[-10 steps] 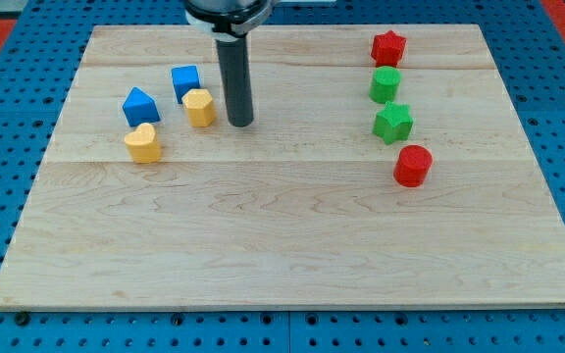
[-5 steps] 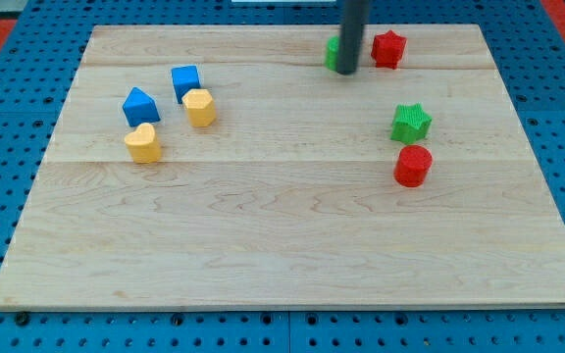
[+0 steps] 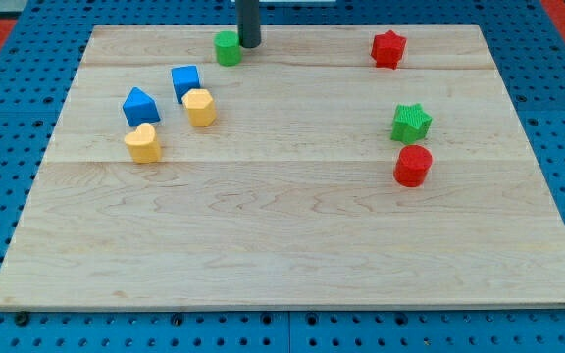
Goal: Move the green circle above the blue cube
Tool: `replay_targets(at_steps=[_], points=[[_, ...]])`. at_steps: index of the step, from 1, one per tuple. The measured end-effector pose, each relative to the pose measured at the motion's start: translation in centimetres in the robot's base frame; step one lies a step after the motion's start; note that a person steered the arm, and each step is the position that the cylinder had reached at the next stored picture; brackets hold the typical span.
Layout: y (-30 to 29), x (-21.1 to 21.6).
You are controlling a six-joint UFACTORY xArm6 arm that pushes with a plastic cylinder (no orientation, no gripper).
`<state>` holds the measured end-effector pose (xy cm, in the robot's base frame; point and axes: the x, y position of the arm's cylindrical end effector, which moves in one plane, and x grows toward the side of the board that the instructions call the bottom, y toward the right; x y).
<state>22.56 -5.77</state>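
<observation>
- The dark rod comes down from the view's top edge, upright; only its lower stretch shows.
- My tip point(image 3: 249, 45) rests on the wooden board point(image 3: 292, 245) near its top edge, just to the right of the green circle point(image 3: 228, 48), touching it or nearly so.
- The tool is a plain rod with nothing to spread or pinch; it grips nothing.
- The green circle sits near the board's top edge, up and to the right of the blue cube point(image 3: 185, 82), with a clear gap between them.
- A yellow block point(image 3: 199, 107) touches the blue cube's lower right side.
- A second blue block point(image 3: 140, 105) with a peaked top lies left of the cube; a yellow heart-like block point(image 3: 143, 143) sits just below it.
- On the right side, well apart: a red star point(image 3: 387, 48) near the top, a green star point(image 3: 411, 124) lower, and a red cylinder point(image 3: 412, 166) just under that.
- Nothing lies between the green circle and the blue cube.
</observation>
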Motion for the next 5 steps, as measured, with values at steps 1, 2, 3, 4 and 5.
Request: replay_targets(at_steps=[1, 2, 3, 4, 5], points=[[-0.6, 0.0], [-0.6, 0.0], [-0.7, 0.0], [-3.5, 1.3], [-2.5, 2.2]])
